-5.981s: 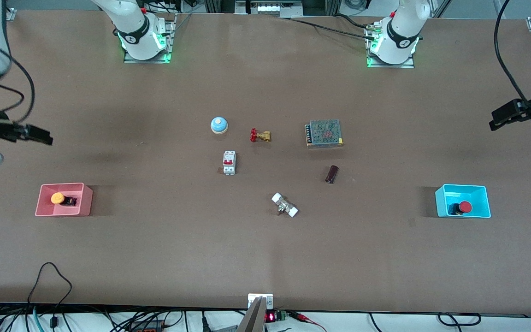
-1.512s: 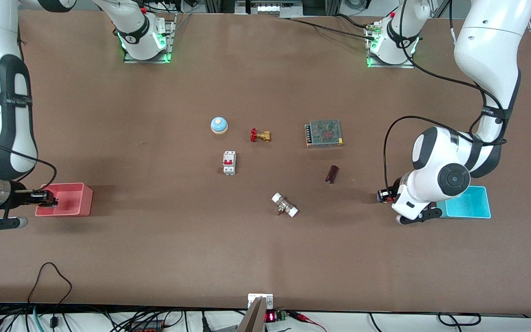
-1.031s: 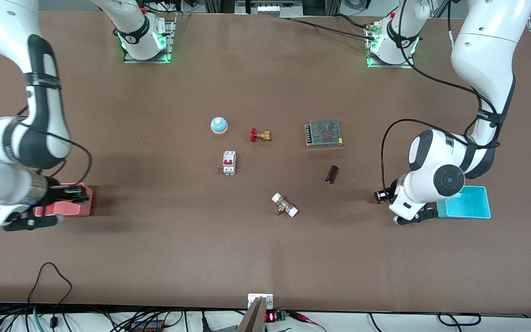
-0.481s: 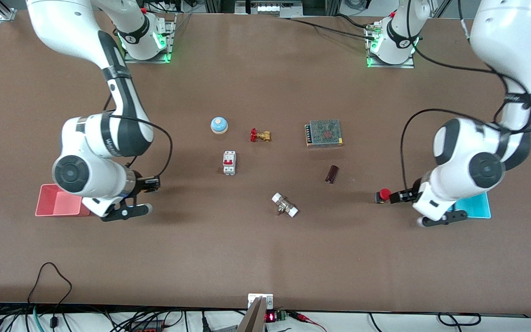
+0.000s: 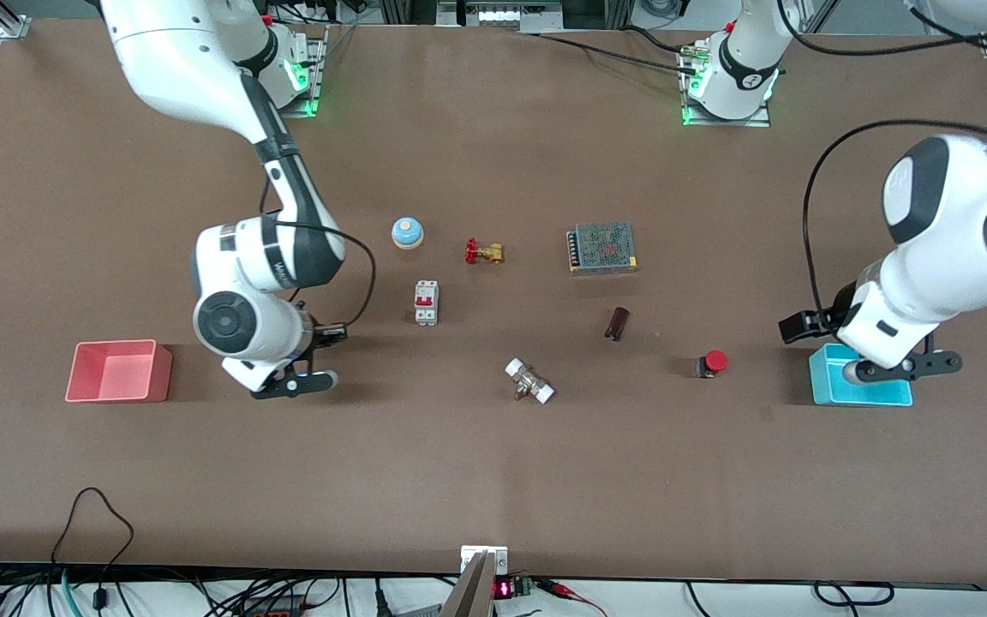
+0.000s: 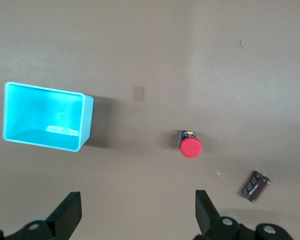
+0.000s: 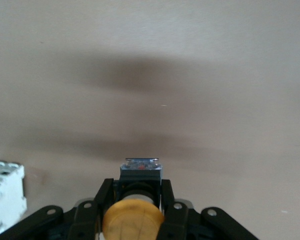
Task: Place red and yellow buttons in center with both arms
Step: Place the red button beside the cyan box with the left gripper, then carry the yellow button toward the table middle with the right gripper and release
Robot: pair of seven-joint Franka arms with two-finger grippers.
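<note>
step: yellow button (image 7: 132,220) carried centreward, clamped in right end effector (image 7: 132,212) over bench (image 5: 493,480) | red button (image 5: 710,363) set down beside cyan bin (image 5: 828,390) | left end effector (image 6: 135,220) spread, empty | next: lower, release near breaker (image 5: 426,302)

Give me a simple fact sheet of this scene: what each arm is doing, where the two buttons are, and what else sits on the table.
Left gripper: open, holding nothing, up over the table beside the cyan bin
Right gripper: shut on the yellow button, above the table near the white breaker
Red button: on the table between the cyan bin and the dark cylinder
Pink bin: nothing in it
Other items: blue bell, red-handled brass valve, mesh-topped box, white-capped fitting
</note>
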